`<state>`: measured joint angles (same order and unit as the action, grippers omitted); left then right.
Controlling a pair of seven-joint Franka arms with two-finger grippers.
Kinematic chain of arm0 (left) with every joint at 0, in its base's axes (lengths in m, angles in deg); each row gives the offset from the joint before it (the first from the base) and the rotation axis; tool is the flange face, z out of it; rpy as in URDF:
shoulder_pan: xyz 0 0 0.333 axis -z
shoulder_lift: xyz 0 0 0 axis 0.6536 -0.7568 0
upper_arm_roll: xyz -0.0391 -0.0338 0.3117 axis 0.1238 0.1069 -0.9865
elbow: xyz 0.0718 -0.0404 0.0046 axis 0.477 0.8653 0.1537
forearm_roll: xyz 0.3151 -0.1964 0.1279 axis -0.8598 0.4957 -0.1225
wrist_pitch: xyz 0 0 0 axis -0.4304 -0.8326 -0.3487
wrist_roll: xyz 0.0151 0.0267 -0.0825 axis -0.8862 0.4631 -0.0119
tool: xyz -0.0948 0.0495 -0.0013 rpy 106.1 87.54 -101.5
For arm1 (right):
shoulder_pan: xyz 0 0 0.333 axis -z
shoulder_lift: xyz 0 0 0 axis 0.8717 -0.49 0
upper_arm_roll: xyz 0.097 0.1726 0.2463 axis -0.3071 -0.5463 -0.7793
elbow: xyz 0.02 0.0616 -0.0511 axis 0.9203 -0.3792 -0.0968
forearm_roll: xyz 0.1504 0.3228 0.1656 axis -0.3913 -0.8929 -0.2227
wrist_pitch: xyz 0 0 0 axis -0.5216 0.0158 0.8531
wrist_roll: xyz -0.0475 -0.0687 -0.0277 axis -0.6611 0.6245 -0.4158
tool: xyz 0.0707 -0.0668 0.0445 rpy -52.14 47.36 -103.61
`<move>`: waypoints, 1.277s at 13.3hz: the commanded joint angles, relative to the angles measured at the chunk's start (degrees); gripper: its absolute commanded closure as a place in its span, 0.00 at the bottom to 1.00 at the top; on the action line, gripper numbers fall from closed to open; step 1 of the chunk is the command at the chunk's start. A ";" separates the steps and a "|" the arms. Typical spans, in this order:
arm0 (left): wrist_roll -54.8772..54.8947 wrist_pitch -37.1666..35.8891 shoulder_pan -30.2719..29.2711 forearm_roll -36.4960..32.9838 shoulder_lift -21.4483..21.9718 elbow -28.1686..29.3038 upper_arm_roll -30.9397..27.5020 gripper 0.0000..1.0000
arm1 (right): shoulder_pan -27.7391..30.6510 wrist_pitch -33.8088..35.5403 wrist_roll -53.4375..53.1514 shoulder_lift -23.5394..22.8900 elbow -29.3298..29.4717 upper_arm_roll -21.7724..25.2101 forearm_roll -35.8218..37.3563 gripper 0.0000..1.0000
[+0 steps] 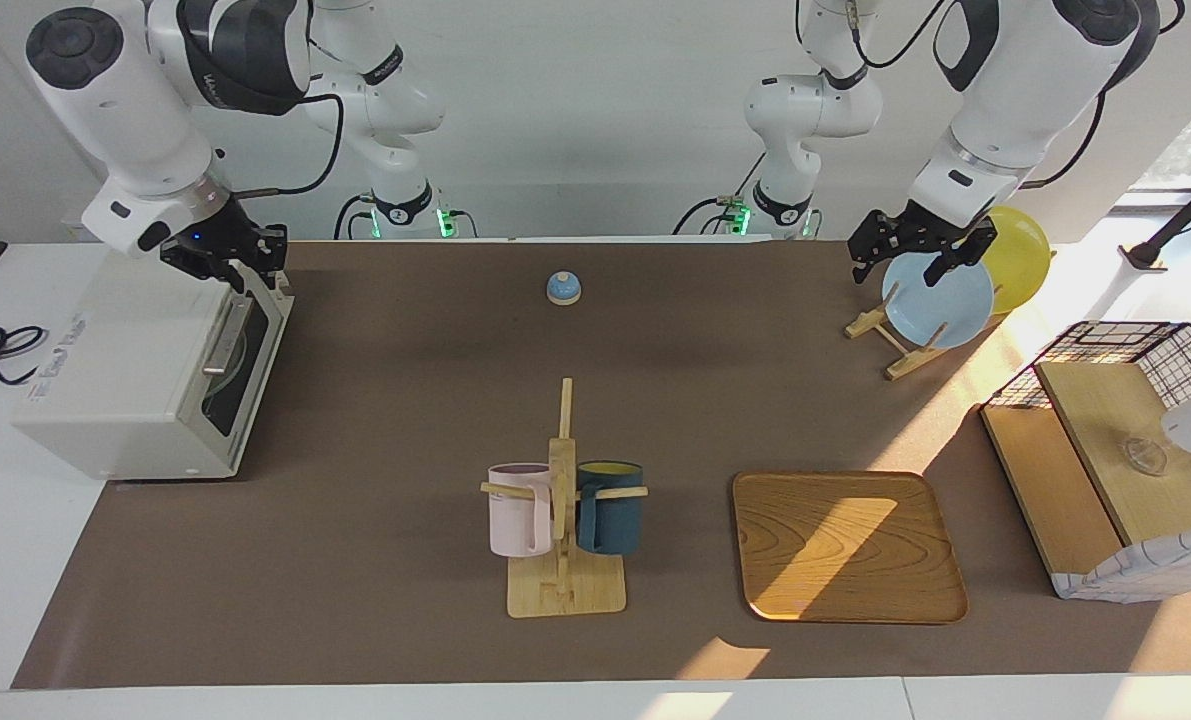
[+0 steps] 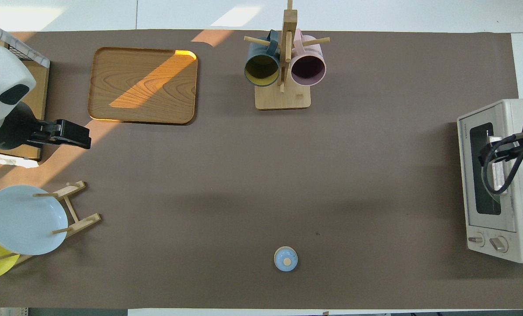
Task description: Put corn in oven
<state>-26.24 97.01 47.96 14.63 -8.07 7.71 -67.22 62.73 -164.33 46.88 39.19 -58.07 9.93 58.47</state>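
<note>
The off-white oven (image 1: 125,370) (image 2: 518,184) stands at the right arm's end of the table with its dark glass door (image 1: 238,375) closed. No corn shows in either view. A pale dish rim shows faintly through the glass. My right gripper (image 1: 227,262) hangs just above the oven's top edge by the door handle (image 1: 223,340), fingers parted and holding nothing. My left gripper (image 1: 913,262) (image 2: 79,137) waits open over the table between the plate rack and the wooden tray, also with nothing in it.
A mug rack (image 1: 562,560) holds a pink and a dark blue mug mid-table. Beside it lies a wooden tray (image 1: 848,545). A small blue knobbed lid (image 1: 563,288) sits near the robots. Blue plate (image 1: 940,300), yellow plate (image 1: 1023,255), and a wire-and-wood basket box (image 1: 1120,470) stand at the left arm's end.
</note>
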 commanded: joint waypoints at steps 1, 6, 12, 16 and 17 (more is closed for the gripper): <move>0.31 -0.41 -0.64 -1.12 0.85 0.20 0.54 0.00 | 0.57 -0.94 -2.36 -0.91 0.96 -0.08 -2.50 0.00; 0.31 -0.41 -0.64 -1.12 0.85 0.20 0.54 0.00 | 1.19 0.18 -2.81 -1.44 2.54 -0.08 -3.65 0.00; 0.31 -0.41 -0.64 -1.12 0.85 0.20 0.54 0.00 | 0.39 0.89 -2.81 -0.65 1.93 0.63 -3.38 0.00; 0.31 -0.41 -0.64 -1.12 0.85 0.20 0.54 0.00 | -4.94 0.81 -2.81 -0.73 2.19 4.99 -1.72 0.00; 0.31 -0.41 -0.64 -1.12 0.85 0.20 0.54 0.00 | -5.58 0.72 -2.81 -0.82 2.19 5.80 -1.89 0.00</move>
<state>-26.24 97.01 47.96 14.63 -8.07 7.71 -67.22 59.60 -164.61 44.92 38.70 -56.77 13.13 56.31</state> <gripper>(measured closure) 0.000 0.000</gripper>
